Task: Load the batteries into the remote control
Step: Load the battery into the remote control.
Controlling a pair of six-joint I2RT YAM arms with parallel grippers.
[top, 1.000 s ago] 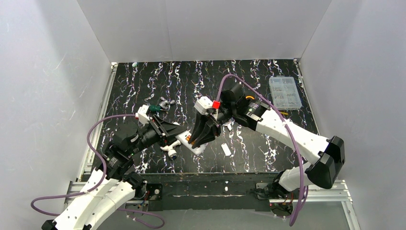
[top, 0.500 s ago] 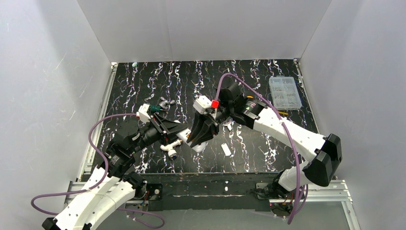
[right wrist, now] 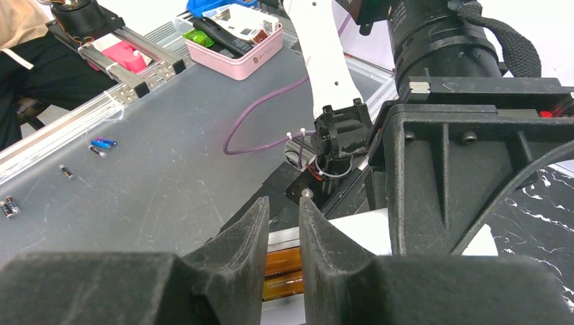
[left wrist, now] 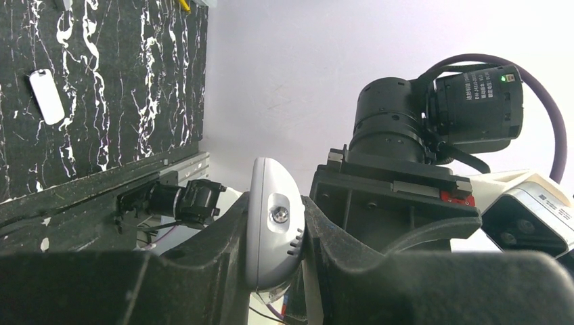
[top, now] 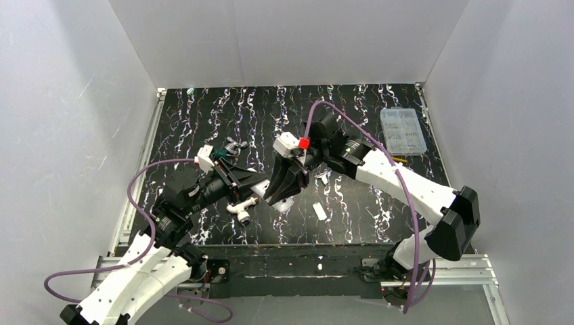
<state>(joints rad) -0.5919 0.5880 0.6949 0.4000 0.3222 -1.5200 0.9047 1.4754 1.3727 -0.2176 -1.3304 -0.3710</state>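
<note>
Looks like we're mid-insertion: low centre of the right wrist view, the right gripper (right wrist: 284, 220) has its black moulded jaws only narrowly apart, right over two glossy orange cylindrical batteries (right wrist: 283, 261) lying side by side. I can't tell if it's actually pinching one or just pressing on it. They seem to sit in the back of the slim white plastic remote control (left wrist: 271, 237), which the left gripper (left wrist: 274, 206) has clamped tight by its edges, mid-frame in the left wrist view (smooth rounded shell, so it could slip). My guess at the next move is a gentle push to seat the cells flat against the contacts while the left arm braces. Further out on the black white-veined table (top: 203, 122), a small flat white cover piece (top: 319, 211) lies right of centre, a white tube tool (top: 238, 208) left of centre, and a clear plastic organiser box (top: 403, 131) sits upper right.
</note>
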